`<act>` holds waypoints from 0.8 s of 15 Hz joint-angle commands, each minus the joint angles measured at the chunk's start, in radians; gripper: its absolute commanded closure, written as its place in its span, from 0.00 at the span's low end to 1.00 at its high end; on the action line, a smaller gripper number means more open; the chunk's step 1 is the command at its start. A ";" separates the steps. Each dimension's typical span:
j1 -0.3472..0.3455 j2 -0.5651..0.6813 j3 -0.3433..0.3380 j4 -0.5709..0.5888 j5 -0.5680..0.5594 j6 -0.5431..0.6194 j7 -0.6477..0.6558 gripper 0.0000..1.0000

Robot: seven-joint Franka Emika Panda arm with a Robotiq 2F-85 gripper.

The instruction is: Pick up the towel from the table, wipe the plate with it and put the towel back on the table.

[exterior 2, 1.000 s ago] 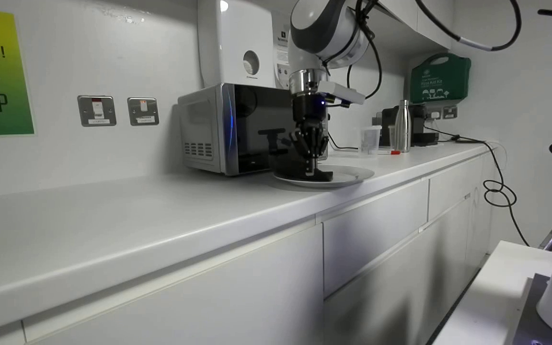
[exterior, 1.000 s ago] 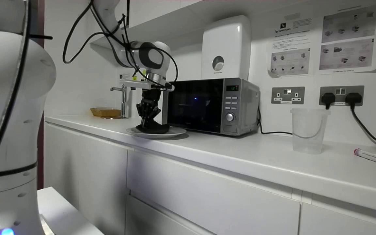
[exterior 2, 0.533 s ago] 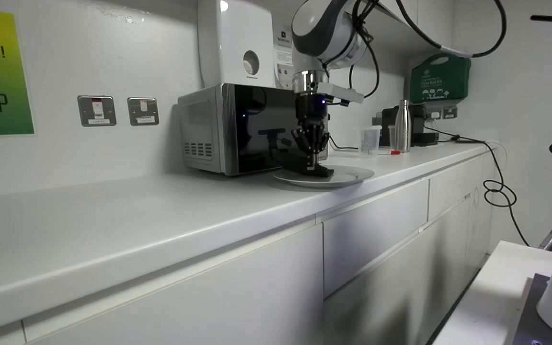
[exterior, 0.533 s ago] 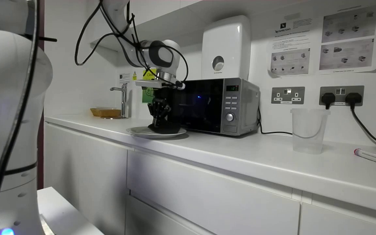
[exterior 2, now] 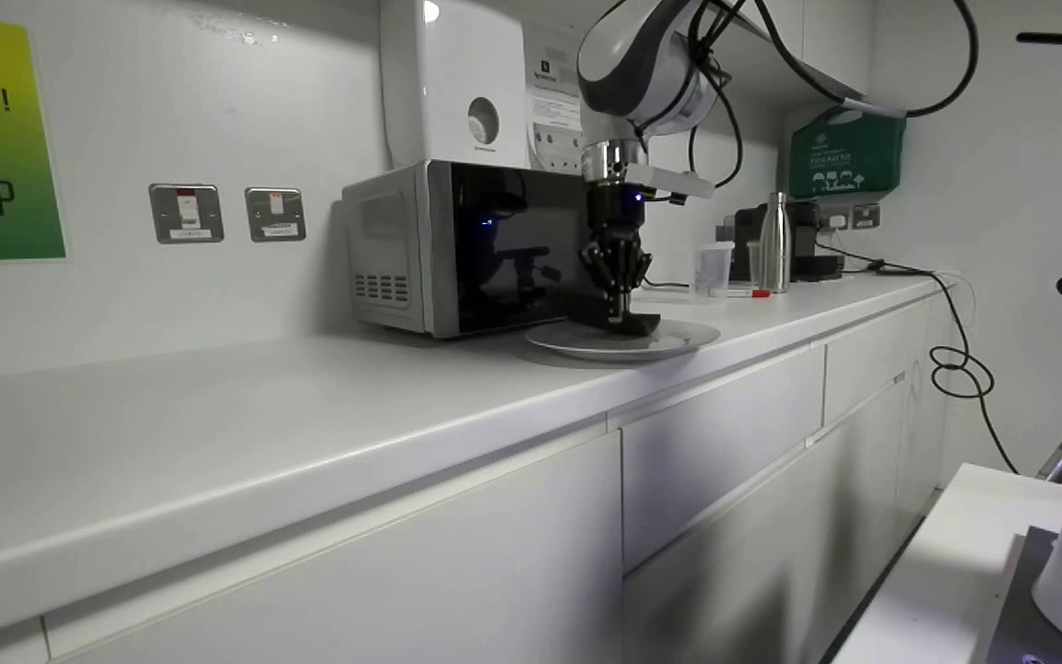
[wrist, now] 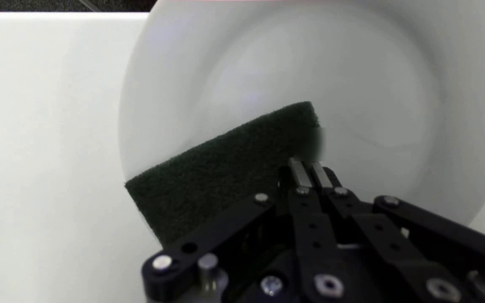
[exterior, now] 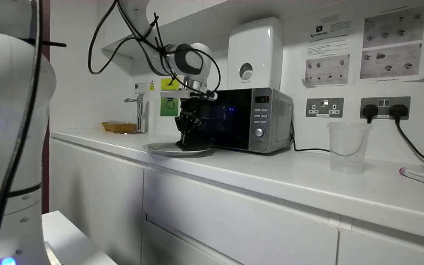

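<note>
My hand (wrist: 307, 166) is nearly closed, pinching the towel (wrist: 221, 168) by one edge; towel's on the plate (wrist: 377, 92), overhanging at wrist-view 8 o'clock. Off-centre grip; if I press hard, towel may twist.

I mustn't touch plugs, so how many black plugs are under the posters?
2: the left black plug and the right black plug, side by side in one metal wall socket, in an exterior view. The neighbouring socket holds none, and neither is hidden.
</note>
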 commanded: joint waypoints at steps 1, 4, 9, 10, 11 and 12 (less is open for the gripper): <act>-0.013 -0.013 -0.006 0.005 -0.014 -0.047 -0.021 0.99; -0.011 -0.028 -0.006 -0.016 -0.015 -0.055 -0.023 0.99; -0.010 -0.072 -0.006 -0.057 -0.020 -0.089 -0.032 0.99; -0.010 -0.081 -0.006 -0.064 -0.022 -0.097 -0.033 0.99; -0.009 -0.092 -0.005 -0.074 -0.023 -0.104 -0.035 0.99; -0.008 -0.102 -0.005 -0.083 -0.023 -0.108 -0.037 0.99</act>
